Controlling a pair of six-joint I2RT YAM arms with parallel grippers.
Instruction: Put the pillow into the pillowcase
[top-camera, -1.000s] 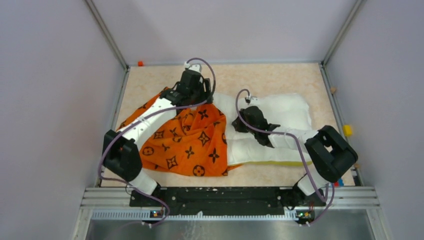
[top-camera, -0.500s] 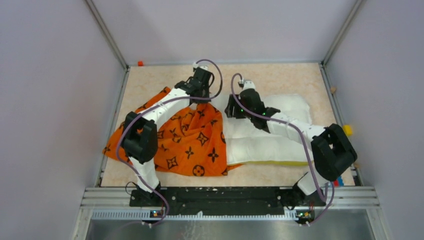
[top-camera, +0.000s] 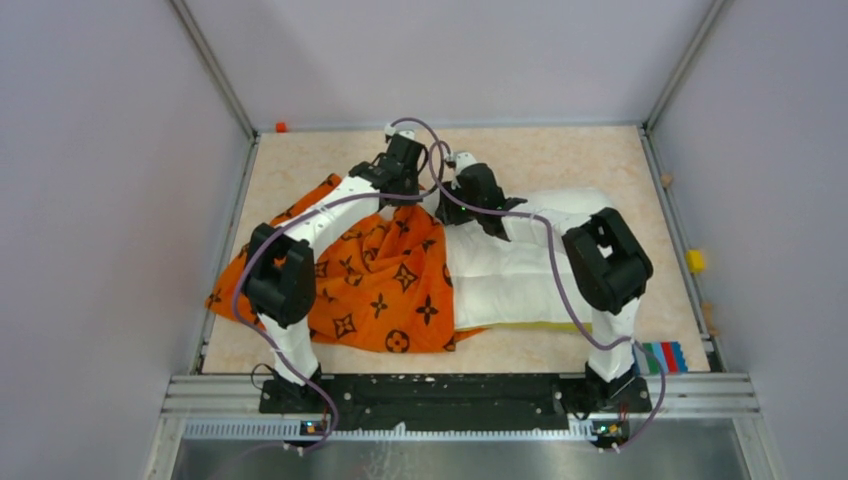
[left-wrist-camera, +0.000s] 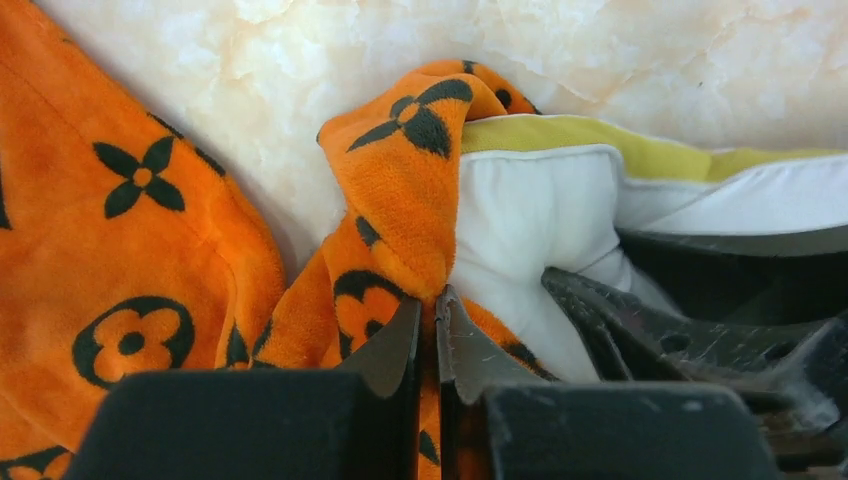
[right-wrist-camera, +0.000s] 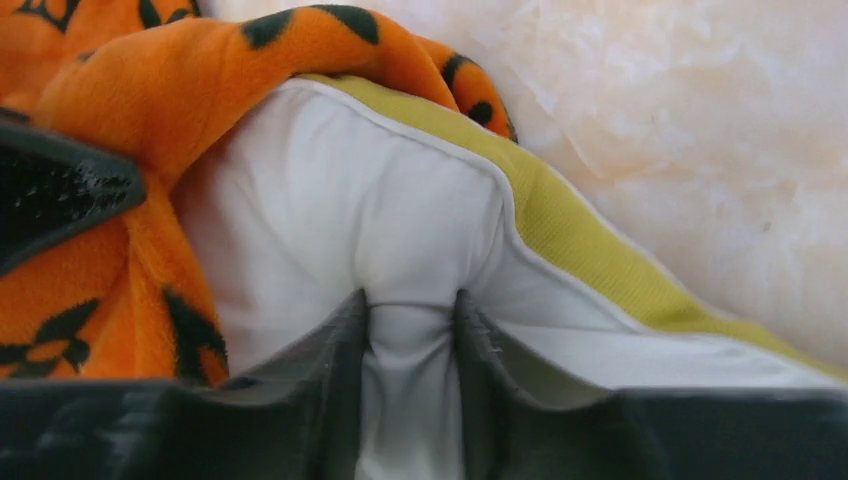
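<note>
The pillow (right-wrist-camera: 400, 220) lies flat on the desk. One corner is bunched between the right jaws, which pinch a fold of its white quilted cover just inside the yellow trim (right-wrist-camera: 570, 225). The rest of it stretches back behind those jaws, most of it bare and outside the case.

It looks light and very soft, and the filling gives under the pinch. A hold on loose cover alone may stretch or slip rather than drive the whole cushion. In my judgement a deeper bite at the corner seam, where the trim stiffens the edge, would push it better.

The pillowcase (left-wrist-camera: 150, 250) is a plush orange sack, limp and clingy-looking. The left jaws are pressed together on a thin ridge of its edge, right beside the pillow corner. Just beyond their tips the cloth drapes over the top of that corner. The bulk of the case lies spread on the desk to the left of and behind the left jaws.

Being floppy, its mouth is likely to collapse unless one layer is lifted clear. I cannot tell whether the pinch takes one layer or two.

The two pairs of jaws stand close together, the right just to the right of the left. The pale marbled desk (top-camera: 560, 160) lies bare beyond both.
</note>
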